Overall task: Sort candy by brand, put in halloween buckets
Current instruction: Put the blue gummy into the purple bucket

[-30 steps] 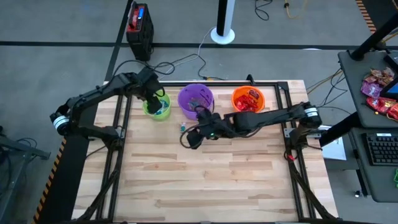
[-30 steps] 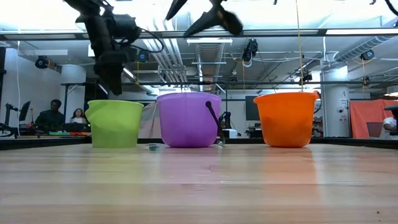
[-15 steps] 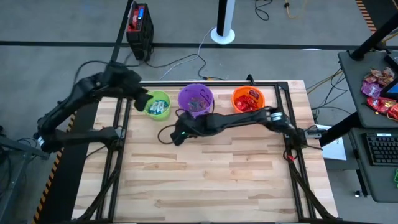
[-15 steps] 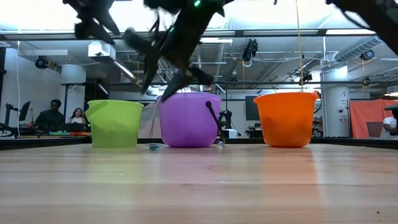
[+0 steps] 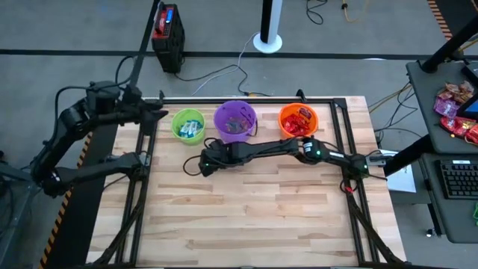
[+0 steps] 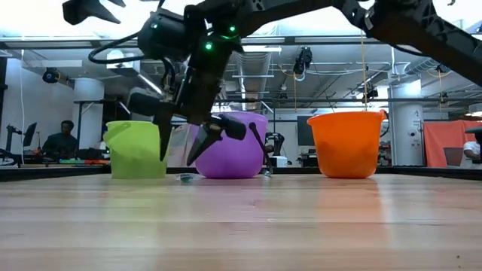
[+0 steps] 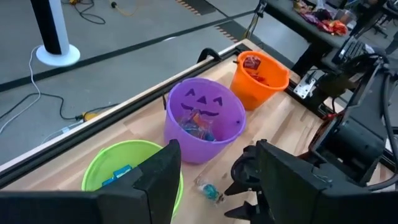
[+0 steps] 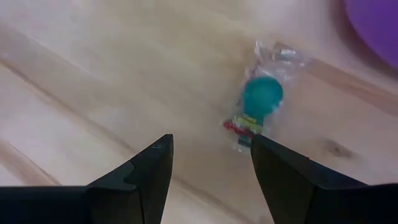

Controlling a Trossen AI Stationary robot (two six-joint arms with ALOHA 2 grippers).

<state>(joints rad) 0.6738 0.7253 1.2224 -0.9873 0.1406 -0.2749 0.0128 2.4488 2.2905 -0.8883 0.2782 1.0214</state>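
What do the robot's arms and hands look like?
Both arms are dark, jointed and slim, with black cables looped along them. The right arm carries small green lights. Each hand, left hand and right hand, has two flat, dark, blunt fingers.

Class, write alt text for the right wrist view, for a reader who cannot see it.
A clear-wrapped teal candy lies on the wooden table, just ahead of the open right gripper, whose two dark fingers frame it. A purple bucket edge shows in one corner.

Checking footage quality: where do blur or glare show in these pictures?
Low view: bright ceiling lights glare behind the right gripper. Right wrist view: the green candy is soft, its clear wrapper shiny. High view: evenly lit, the buckets sharp.
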